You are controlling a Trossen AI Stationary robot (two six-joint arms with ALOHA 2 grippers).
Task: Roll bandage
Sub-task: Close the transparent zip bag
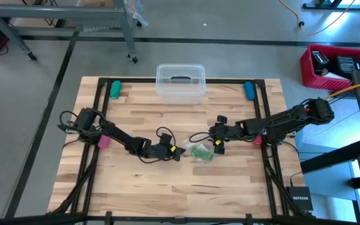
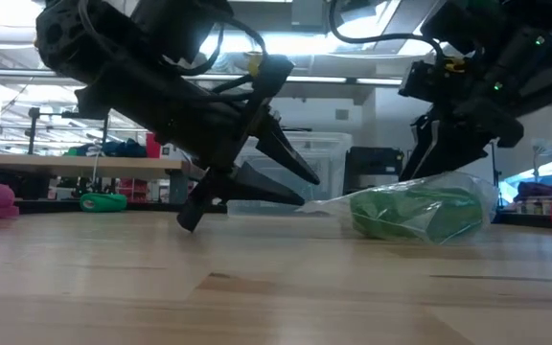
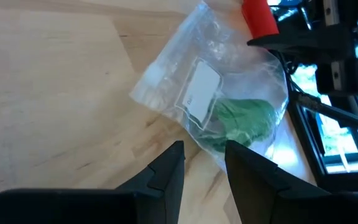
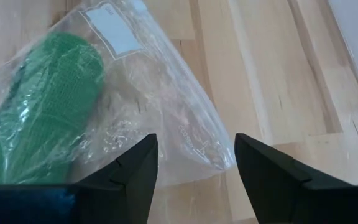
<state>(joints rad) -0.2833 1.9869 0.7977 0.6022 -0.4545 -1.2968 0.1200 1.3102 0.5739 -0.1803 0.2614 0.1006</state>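
The clear bag (image 1: 201,152) with the green bandage (image 1: 202,150) lies mid-bench, hemmed at nine o'clock by the left claw (image 1: 176,152) and at three o'clock by the right claw (image 1: 219,146) — both parted, neither holding it. Toward six o'clock the bench (image 1: 186,187) is bare; at twelve o'clock a clear plastic box (image 1: 180,83) stands well apart.
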